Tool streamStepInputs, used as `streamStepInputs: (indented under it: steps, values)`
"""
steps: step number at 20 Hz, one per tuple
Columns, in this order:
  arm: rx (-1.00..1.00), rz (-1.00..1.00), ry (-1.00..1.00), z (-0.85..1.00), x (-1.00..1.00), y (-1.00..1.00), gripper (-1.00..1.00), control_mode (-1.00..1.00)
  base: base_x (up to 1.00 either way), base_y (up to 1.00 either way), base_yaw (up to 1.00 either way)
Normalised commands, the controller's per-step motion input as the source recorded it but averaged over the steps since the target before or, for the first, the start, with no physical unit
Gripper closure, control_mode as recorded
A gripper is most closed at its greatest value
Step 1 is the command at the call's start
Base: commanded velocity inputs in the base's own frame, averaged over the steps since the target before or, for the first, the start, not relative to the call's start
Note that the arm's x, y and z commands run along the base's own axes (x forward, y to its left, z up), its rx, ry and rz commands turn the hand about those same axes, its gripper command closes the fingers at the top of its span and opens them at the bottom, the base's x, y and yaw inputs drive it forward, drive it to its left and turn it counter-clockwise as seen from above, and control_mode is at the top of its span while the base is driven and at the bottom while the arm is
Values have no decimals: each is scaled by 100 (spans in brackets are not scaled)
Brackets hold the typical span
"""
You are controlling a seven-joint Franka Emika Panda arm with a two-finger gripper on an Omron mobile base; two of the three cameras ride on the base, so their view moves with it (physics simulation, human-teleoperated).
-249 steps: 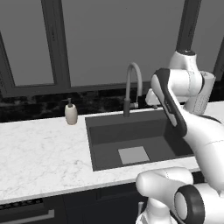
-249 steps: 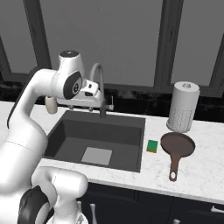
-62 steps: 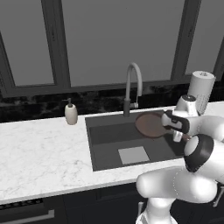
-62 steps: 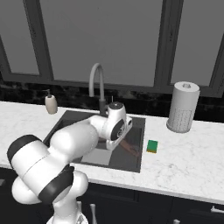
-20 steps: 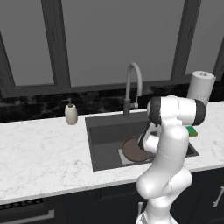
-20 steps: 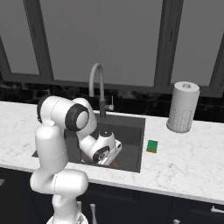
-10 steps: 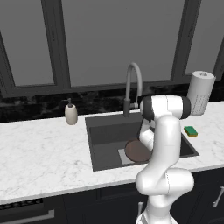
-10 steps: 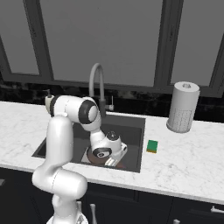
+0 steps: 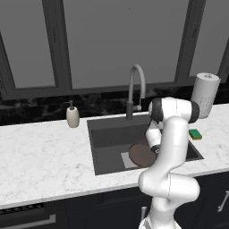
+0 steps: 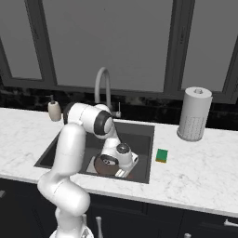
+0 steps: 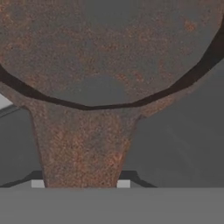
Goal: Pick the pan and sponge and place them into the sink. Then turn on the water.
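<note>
The arm is bent down into the sink [image 9: 100, 129], and the pan [image 9: 141, 154] sits low in the basin, over the right part of the pale drain plate [image 9: 126, 159]. From the right side, the hand [image 10: 122, 163] is down at the pan's edge, close to the front wall of the basin. Looking along the hand, the pan's handle [image 11: 81, 148] runs straight down between the fingers [image 11: 37, 184], whose light tips show on either side of it. They look to be pinching the handle, though I cannot tell how firmly.

So the first step seems nearly finished: the pan is in the sink, but by my reading not yet let go. The next move would call for spreading the fingers, then lifting clear of the basin without dragging the pan along.

The sponge [image 10: 161, 155] lies on the marble surface [image 10: 195, 167] just beside the sink's right rim, well short of the paper towel roll [image 10: 193, 114]. The faucet [image 10: 104, 86] stands behind the basin, with no water running.
</note>
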Motion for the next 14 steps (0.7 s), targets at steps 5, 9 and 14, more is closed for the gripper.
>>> streamStepInputs:
  steps: [5, 9, 14]
  values:
    - [0, 0, -9, -13, 11, -19, -100, -100, 0, 0, 0]
    - [4, 0, -19, 2, 0, -8, -100, -100, 0, 0, 0]
    - [10, -1, -27, 60, -2, -1, -100, -100, 0, 0, 0]
